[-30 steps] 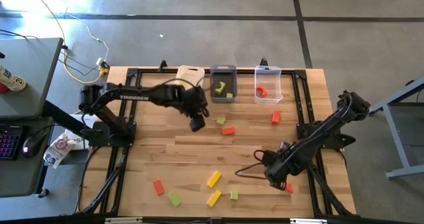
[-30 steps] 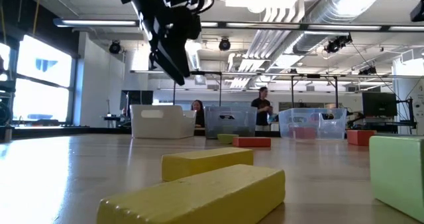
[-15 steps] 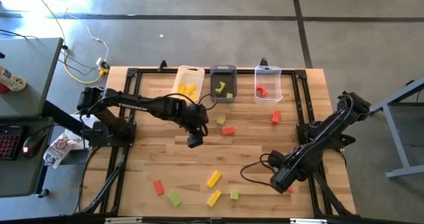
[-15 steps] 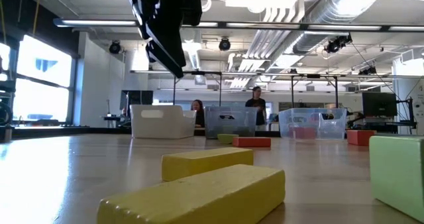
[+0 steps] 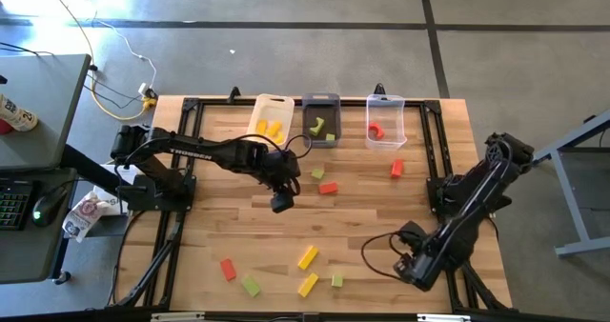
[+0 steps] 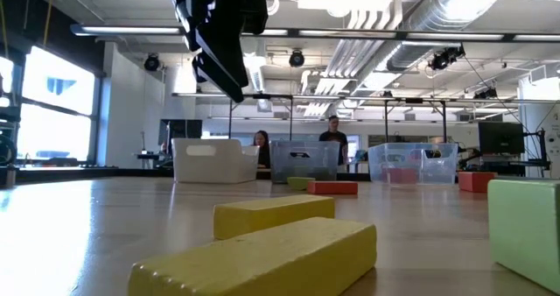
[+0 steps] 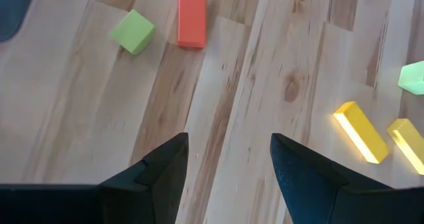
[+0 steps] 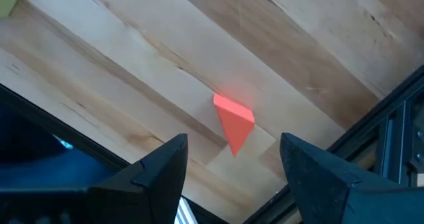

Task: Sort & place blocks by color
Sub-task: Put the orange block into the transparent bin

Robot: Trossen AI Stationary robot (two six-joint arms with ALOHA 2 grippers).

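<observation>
The right jaws (image 8: pixel 232 159) stand spread and empty over the tabletop (image 8: pixel 132 71) at its 4 o'clock corner, with a red wedge block (image 8: pixel 234 123) lying just ahead of the gap, untouched. The left jaws (image 7: pixel 228 159) are spread too, hanging above the tabletop's centre; a red rectangular block (image 7: pixel 192 16) and green cube (image 7: pixel 133 31) lie beyond them.

Yellow blocks (image 5: pixel 307 271) lower centre of the high view, flat, red block (image 5: pixel 228 269) and green block (image 5: pixel 251 286) lower left, red wedge (image 8: pixel 234 123) on the worktop (image 5: pixel 219 227), further blocks upper centre inside bins.
</observation>
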